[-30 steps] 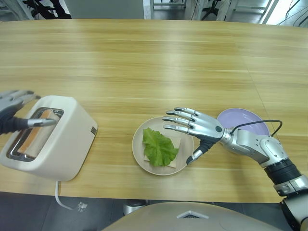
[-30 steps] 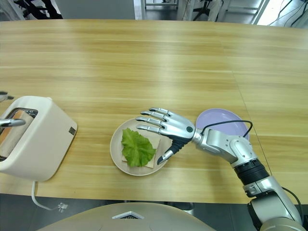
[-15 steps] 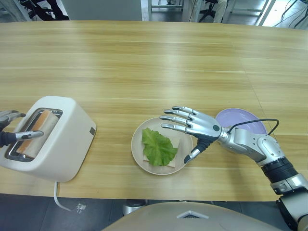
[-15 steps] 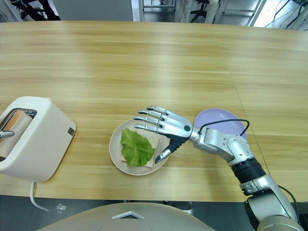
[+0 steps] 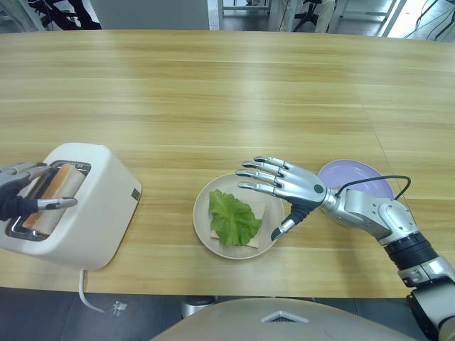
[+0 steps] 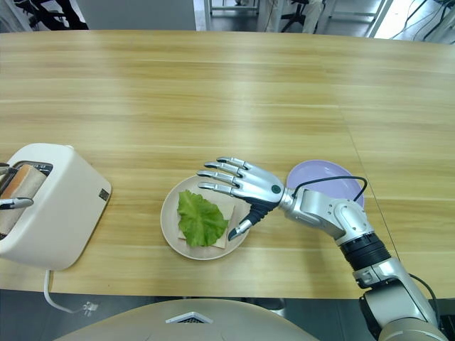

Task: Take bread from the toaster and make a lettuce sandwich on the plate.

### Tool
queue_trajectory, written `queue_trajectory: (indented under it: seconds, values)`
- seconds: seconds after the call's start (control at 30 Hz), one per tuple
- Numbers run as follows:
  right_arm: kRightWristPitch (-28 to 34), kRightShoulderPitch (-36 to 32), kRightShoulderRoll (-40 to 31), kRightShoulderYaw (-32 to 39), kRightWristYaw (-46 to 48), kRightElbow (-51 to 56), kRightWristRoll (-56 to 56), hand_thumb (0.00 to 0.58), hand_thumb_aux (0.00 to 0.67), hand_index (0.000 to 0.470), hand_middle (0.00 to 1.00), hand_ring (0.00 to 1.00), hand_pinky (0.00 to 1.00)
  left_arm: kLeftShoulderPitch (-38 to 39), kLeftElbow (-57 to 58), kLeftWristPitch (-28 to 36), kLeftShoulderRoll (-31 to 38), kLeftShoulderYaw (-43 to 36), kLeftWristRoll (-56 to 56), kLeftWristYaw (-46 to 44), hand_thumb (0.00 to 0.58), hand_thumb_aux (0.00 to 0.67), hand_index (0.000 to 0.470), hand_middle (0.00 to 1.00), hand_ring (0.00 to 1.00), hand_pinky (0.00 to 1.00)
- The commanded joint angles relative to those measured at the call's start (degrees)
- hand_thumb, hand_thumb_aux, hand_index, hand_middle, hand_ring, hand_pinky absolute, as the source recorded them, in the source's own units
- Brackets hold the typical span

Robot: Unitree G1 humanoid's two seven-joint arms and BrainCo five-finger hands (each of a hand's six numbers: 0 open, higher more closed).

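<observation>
Bread slice (image 5: 55,186) stands in the toaster (image 5: 99,206) slot at near left, long axis near-to-far, bracketed by the left hand (image 5: 15,197) with fingers extended and unclosed — the right hand (image 5: 295,186), splayed and empty, hovers well apart over the lettuce-topped plate (image 5: 200,213).

My right hand (image 5: 284,186) is silver. The toaster (image 5: 96,209) is cream, its bread (image 5: 60,181) golden-brown; the lettuce (image 5: 231,217) bright green on a beige plate (image 5: 201,227), the bowl (image 5: 355,170) lilac, the table (image 5: 213,92) pale streaky wood.
</observation>
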Motion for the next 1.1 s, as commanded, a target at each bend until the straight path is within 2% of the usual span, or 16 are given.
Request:
queue_trajectory:
  seconds: [0.03, 0.57, 1.1]
  values:
    - [0.0, -0.7, 0.1, 0.0, 0.2, 0.6, 0.0, 0.0, 0.0, 0.0, 0.0, 0.0, 0.0, 0.4, 0.2, -0.8, -0.3, -1.1, -1.0, -1.0, 0.58, 0.67, 0.46, 0.0, 0.0, 0.0]
    - [0.0, -0.6, 0.3, 0.1, 0.1, 0.9, -0.2, 0.0, 0.0, 0.0, 0.0, 0.0, 0.0, -2.8, -0.5, -2.9, -0.4, -1.7, -7.1, -0.6, 0.58, 0.67, 0.46, 0.0, 0.0, 0.0]
    - [1.0, -0.9, 1.1, 0.2, -0.8, 1.0, -1.2, 0.0, 0.0, 0.0, 0.0, 0.0, 0.0, -9.4, 0.4, -6.5, 3.6, 7.4, -11.4, -1.5, 0.58, 0.67, 0.46, 0.0, 0.0, 0.0]
